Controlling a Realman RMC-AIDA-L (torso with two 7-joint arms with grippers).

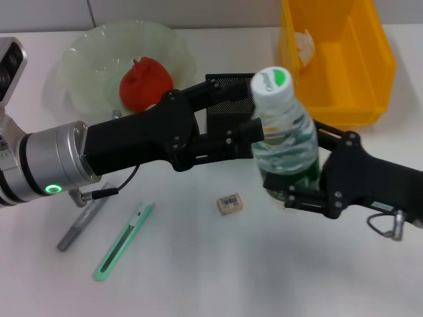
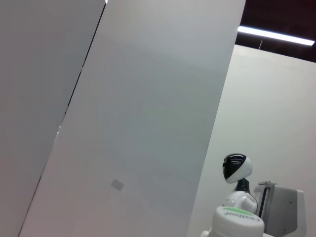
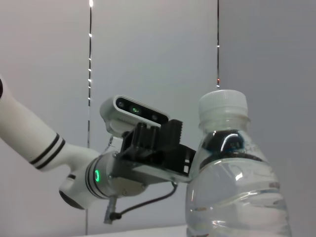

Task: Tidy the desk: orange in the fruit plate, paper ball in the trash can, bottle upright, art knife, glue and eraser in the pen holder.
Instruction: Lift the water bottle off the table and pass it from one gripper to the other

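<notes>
A clear, ribbed plastic bottle [image 1: 284,132] with a green-and-white cap stood upright, held in my right gripper [image 1: 291,191], with my left gripper open beside it.

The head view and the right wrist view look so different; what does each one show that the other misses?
Only the head view shows the desk: the red fruit in the glass plate, the yellow bin holding a paper ball, the black pen holder, the eraser, the green art knife and the right gripper. The right wrist view shows the bare wall behind. Both show the upright bottle and the left gripper beside it.
</notes>
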